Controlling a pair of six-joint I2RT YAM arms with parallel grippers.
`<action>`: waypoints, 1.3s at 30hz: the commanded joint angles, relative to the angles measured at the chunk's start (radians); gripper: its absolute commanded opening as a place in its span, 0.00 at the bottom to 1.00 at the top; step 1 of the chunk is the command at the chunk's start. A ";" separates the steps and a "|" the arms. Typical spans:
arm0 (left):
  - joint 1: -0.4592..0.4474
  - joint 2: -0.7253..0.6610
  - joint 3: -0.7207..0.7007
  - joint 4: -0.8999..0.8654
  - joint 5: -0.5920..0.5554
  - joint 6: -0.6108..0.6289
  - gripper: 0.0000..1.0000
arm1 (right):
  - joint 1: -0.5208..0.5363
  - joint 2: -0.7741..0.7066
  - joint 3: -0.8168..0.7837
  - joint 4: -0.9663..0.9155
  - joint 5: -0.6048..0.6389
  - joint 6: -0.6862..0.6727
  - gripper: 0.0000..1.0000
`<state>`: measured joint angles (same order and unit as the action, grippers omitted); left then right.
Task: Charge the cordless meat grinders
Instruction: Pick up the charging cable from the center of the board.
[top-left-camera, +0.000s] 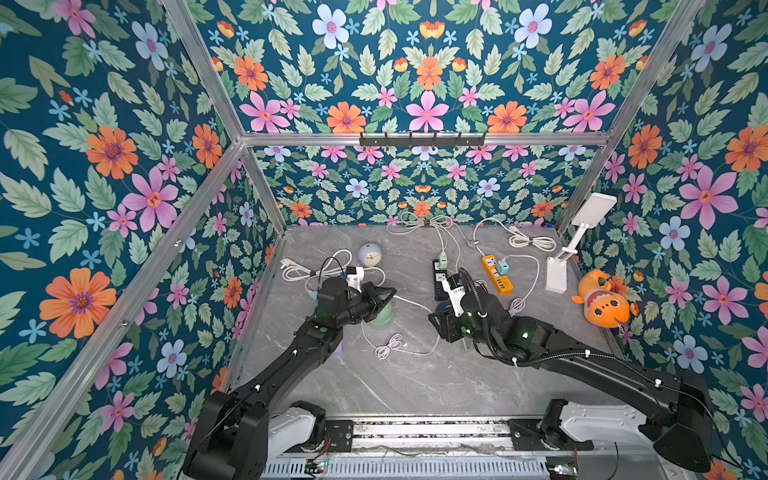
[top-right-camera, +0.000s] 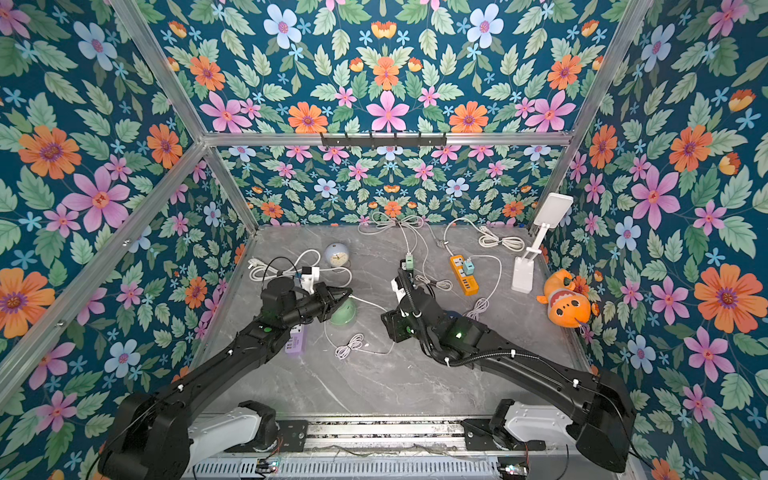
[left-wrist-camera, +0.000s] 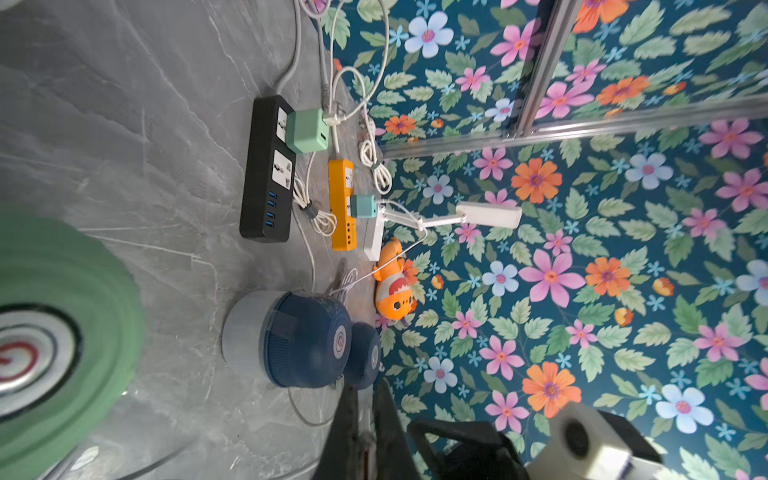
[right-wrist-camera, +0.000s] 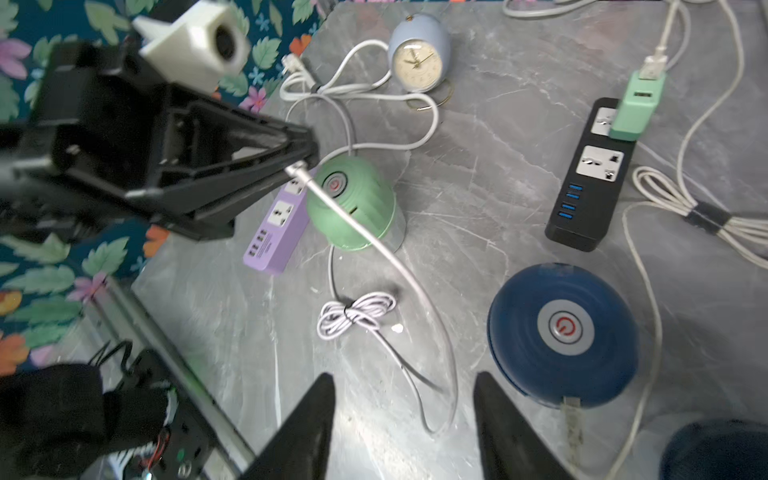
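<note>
Cordless meat grinders, three in all, are set out on the grey marbled tabletop. The mint green grinder is placed just beside a lilac power strip on the left side. A navy grinder is set near the middle, in front of a black power strip, with a second navy grinder just beside it. The left arm is stretched forward from its base and bent at the wrist, so that the left gripper is held roughly level above the mint green grinder, pointed toward the table's middle. Its jaws are pinched tight on the metal plug of a white cable, which is stretched through the air toward the table's middle and looped down onto the table. The right arm is reached inward from the right side, its wrist turned down over the navy grinders. The right gripper is held with its jaws spread apart and nothing is gripped; a loop of the white cable is seen on the table beneath the gap.
</note>
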<state>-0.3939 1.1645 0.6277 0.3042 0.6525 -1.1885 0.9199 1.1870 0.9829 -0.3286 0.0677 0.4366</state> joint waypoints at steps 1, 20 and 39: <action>0.000 0.023 0.068 -0.148 0.076 0.149 0.00 | -0.019 0.009 0.058 -0.165 -0.110 -0.122 0.64; -0.003 -0.030 0.098 -0.218 0.138 0.175 0.00 | -0.027 0.434 0.454 -0.208 -0.222 -0.286 0.45; -0.002 -0.062 0.050 -0.184 0.146 0.132 0.00 | -0.027 0.514 0.517 -0.156 -0.253 -0.241 0.20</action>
<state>-0.3950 1.1076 0.6788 0.1017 0.7753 -1.0492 0.8928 1.7008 1.4914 -0.5247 -0.1871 0.1818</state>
